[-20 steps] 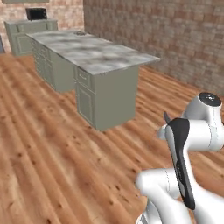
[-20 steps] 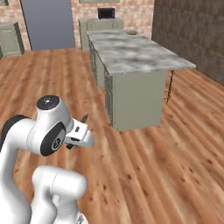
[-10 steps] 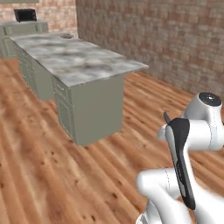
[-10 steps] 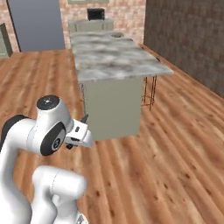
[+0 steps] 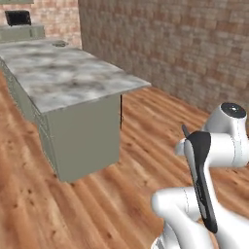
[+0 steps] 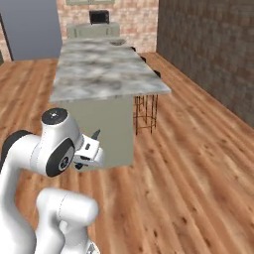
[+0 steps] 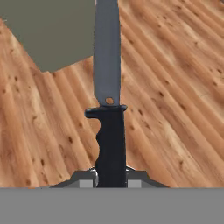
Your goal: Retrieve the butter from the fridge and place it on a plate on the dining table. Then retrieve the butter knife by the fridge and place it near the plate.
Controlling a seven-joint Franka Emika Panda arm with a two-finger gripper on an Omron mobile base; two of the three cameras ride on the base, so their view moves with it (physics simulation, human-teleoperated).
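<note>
My gripper [image 7: 111,173] is shut on the black handle of the butter knife [image 7: 108,65], whose grey blade points away over the wooden floor. In the right base view the knife's dark tip [image 6: 96,134] sticks up from the hand, held low in front of the arm. The dining table [image 5: 68,82], marble-topped on a pale green base, stands ahead [image 6: 99,74]. At its far end lies the plate [image 6: 117,42], a small round shape [image 5: 60,44]. The butter is too small to make out from here. The fridge [image 6: 30,30] is at the back left.
A brick wall [image 5: 185,53] runs along the right. Dark stools [image 6: 146,106] stand under the table's right side. A black microwave [image 6: 99,16] sits on the back counter [image 5: 22,31]. Open wooden floor [image 6: 198,163] lies between me and the table.
The whole scene has shifted: the base has driven closer to the dining table's near end, which now looms larger. The arm keeps the same pose with the knife in its grip.
</note>
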